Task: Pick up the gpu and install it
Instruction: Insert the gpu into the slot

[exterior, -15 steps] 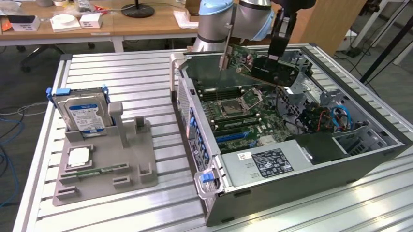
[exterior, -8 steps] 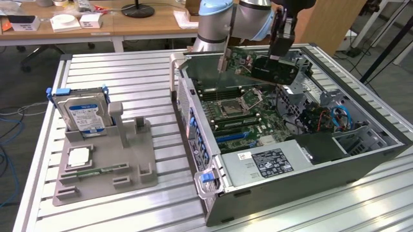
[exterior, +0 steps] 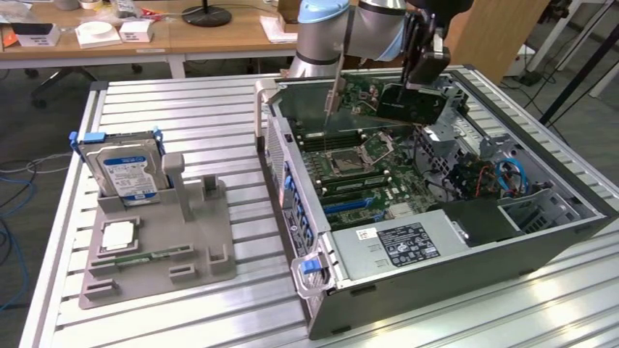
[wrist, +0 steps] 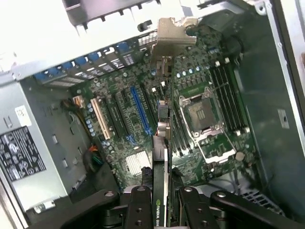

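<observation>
Robot gripper [exterior: 425, 74] holds the gpu [exterior: 402, 106] upright over an open computer case [exterior: 541, 239].
The claw pinches the card with 1 finger on each face, so its connector edge points down at the motherboard [wrist: 114, 95]. The metal bracket [wrist: 171, 34] faces the case's rear wall, and the card runs roughly parallel to the long blue slot [wrist: 141, 112]. It is not yet seated.

Prob. lab (desks [exterior: 222, 40], open PC [exterior: 503, 268]).

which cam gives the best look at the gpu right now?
Exterior view: the gpu shows its broad face, held above the open computer case. Wrist view sees it edge-on, clamped in the gripper.
</observation>
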You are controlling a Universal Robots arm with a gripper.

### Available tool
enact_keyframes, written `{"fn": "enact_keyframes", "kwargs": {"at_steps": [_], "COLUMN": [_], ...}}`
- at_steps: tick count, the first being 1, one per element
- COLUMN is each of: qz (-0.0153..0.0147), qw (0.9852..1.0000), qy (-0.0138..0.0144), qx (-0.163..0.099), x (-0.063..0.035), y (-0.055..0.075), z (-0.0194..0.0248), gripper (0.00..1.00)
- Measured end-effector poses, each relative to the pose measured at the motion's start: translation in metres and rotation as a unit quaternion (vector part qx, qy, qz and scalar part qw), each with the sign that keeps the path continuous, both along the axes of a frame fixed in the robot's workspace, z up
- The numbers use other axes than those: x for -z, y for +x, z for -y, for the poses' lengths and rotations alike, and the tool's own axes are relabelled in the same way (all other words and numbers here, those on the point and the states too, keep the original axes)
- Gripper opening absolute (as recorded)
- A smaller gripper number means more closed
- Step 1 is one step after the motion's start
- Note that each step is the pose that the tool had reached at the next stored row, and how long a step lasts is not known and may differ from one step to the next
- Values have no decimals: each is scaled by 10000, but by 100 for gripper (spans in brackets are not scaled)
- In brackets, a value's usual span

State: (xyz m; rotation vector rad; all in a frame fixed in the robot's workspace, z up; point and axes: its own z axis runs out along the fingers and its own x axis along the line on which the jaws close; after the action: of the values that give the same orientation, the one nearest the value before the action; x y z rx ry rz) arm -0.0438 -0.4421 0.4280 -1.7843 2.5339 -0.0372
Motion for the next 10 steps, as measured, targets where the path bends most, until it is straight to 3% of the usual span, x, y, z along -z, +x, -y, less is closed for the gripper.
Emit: {"fn": "enact_keyframes", "kwargs": {"at_steps": [5, 10], "qz": [0, 0], "qw": [9990, 9958], "qy": [0, 0], "qx": [-455, -911], "x": [0, 0], "y": [0, 0], "z": [0, 0], "gripper": [26, 26]}}
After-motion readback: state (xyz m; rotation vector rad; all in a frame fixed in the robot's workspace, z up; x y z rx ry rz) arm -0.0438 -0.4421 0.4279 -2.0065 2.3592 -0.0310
